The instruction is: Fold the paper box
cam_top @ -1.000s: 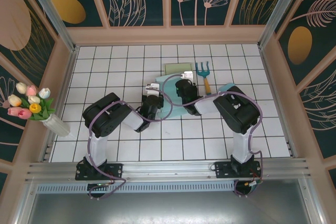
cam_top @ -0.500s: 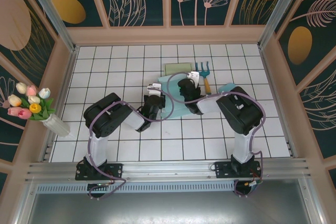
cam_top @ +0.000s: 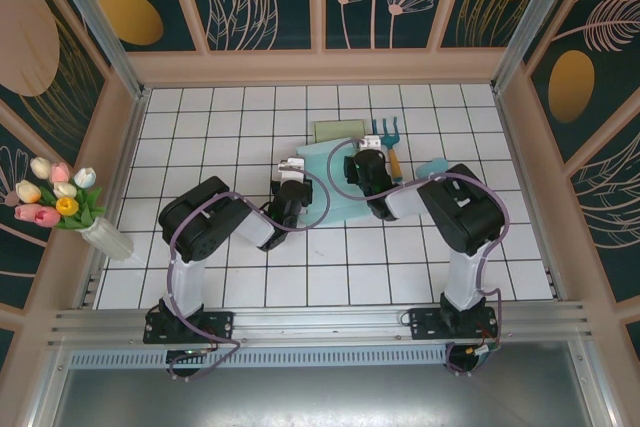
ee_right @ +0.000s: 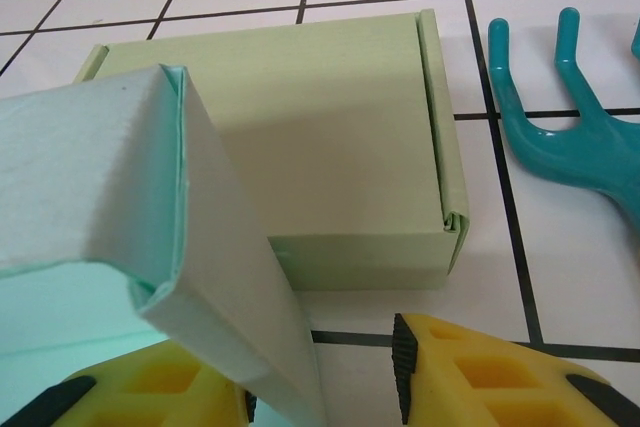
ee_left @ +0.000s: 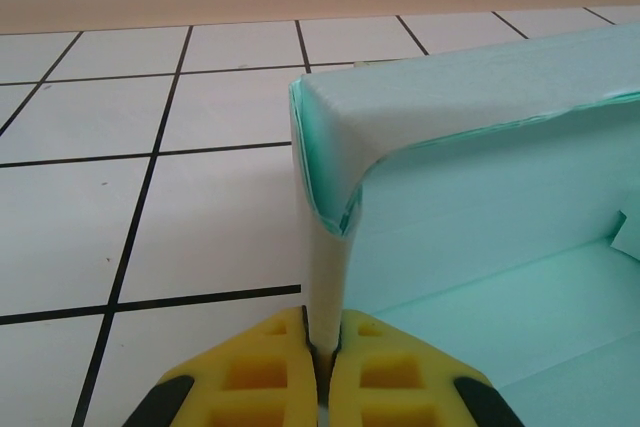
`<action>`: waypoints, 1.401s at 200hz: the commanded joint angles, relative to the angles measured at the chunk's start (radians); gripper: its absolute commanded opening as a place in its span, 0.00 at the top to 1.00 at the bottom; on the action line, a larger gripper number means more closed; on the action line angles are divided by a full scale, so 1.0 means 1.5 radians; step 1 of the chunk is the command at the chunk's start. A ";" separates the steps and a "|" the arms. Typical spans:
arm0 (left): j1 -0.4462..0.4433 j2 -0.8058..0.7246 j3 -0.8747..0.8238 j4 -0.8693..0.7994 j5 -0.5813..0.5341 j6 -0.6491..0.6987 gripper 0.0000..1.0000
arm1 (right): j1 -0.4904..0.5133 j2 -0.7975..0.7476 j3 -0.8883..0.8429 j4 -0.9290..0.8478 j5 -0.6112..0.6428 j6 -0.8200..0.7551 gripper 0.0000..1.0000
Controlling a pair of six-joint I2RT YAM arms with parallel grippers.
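Right end effector (ee_right: pixel 320 387) is letting go: its yellow pads (ee_right: pixel 480 377), nearly together a second ago, are now standing spread, and in the overhead view the wrist is drifting a little further from the arm bases and toward its own right. The raised wall of the teal paper box (ee_right: pixel 90 177) is still passing down through the gap, lying close against the left pad and well clear of the right one, so nothing is being pinched on that side. Left end effector (ee_left: pixel 322 352) is not changing; its pads are staying pressed together on the thin bottom edge of the box's corner wall, which is rising straight ahead of it with the folded corner curling over just above. The box is resting on the bench (ee_left: pixel 200 237) between the two end effectors. Ahead of the right end effector a finished green box (ee_right: pixel 300 147) is lying flat, with a teal hand rake (ee_right: pixel 570 117) to its right, both apart from the work. Judgement: the release is suggesting one crease has been set on the right side, the left pinch is serving as the anchor, and the fold is remaining incomplete, since the walls are standing loose and could spring back.
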 commanded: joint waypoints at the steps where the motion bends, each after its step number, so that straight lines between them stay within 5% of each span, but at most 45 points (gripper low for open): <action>1: 0.010 0.015 -0.013 -0.042 -0.035 0.001 0.96 | -0.020 0.021 0.020 0.009 0.032 -0.007 0.56; 85: 0.010 0.014 -0.013 -0.042 -0.037 0.000 0.96 | -0.020 0.052 0.019 0.025 0.087 -0.011 0.56; 173: 0.010 0.018 -0.008 -0.049 -0.045 -0.006 0.97 | -0.020 0.043 0.042 -0.117 0.367 0.060 0.59; 192: 0.010 0.019 -0.006 -0.049 -0.046 -0.006 0.98 | -0.020 0.027 0.029 -0.096 0.310 0.050 0.58; 238: 0.010 0.020 -0.002 -0.057 -0.047 -0.006 0.99 | -0.009 -0.062 -0.045 0.007 -0.018 0.052 0.54; 280: 0.010 0.022 0.000 -0.059 -0.048 -0.006 0.99 | 0.010 -0.156 -0.098 -0.023 -0.052 0.069 0.50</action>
